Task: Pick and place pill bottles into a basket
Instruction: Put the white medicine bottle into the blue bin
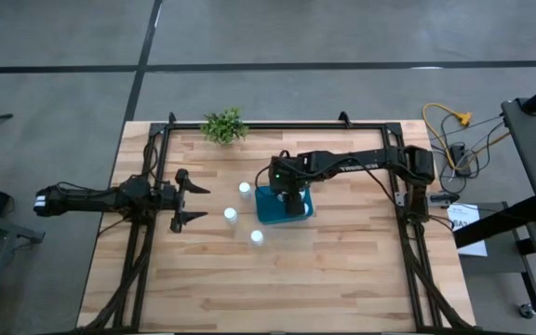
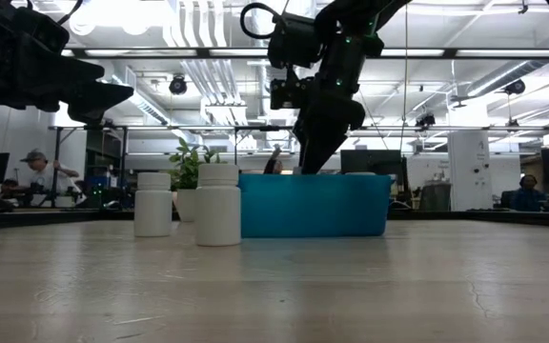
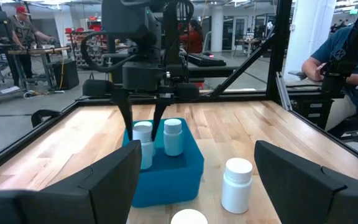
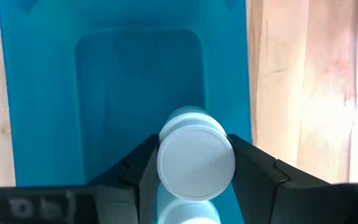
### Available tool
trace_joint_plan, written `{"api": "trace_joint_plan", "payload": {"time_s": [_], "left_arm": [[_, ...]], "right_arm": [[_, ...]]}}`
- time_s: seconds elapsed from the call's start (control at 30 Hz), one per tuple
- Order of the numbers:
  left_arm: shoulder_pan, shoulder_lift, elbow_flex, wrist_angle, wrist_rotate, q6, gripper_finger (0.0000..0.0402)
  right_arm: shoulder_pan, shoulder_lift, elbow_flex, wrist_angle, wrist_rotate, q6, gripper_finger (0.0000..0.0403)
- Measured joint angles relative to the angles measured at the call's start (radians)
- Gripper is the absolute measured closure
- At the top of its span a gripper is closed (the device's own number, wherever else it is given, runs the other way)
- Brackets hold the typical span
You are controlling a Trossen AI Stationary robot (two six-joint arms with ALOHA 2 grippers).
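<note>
I have the right gripper (image 4: 194, 163) over the basket (image 1: 268, 212), its fingers pinching a pill bottle (image 4: 196, 154) by the cap above the basket's floor. The basket sits near the middle of the worktop (image 1: 342, 270), toward the far edge. 3 bottles (image 1: 231, 215) stand on the wood just beside it. The left gripper (image 1: 194, 204) hovers near the worktop's left edge, fingers spread wide.
</note>
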Motion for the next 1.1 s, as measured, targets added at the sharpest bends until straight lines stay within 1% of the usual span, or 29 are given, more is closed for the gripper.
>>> {"api": "trace_joint_plan", "payload": {"time_s": [0.47, 0.8, 0.93, 1.1], "left_arm": [[0.000, 0.000, 0.000, 0.000, 0.000, 0.000, 0.0107], [0.000, 0.000, 0.000, 0.000, 0.000, 0.000, 0.0107], [0.000, 0.000, 0.000, 0.000, 0.000, 0.000, 0.0107], [0.000, 0.000, 0.000, 0.000, 0.000, 0.000, 0.0107]], "right_arm": [[-0.001, 0.000, 0.000, -0.006, -0.001, -0.003, 0.0253], [-0.013, 0.000, -0.005, -0.011, -0.038, -0.024, 0.0253], [-0.023, 0.000, -0.007, -0.010, -0.080, -0.026, 0.0253], [-0.032, 0.000, -0.008, -0.010, -0.083, -0.032, 0.0253]]}}
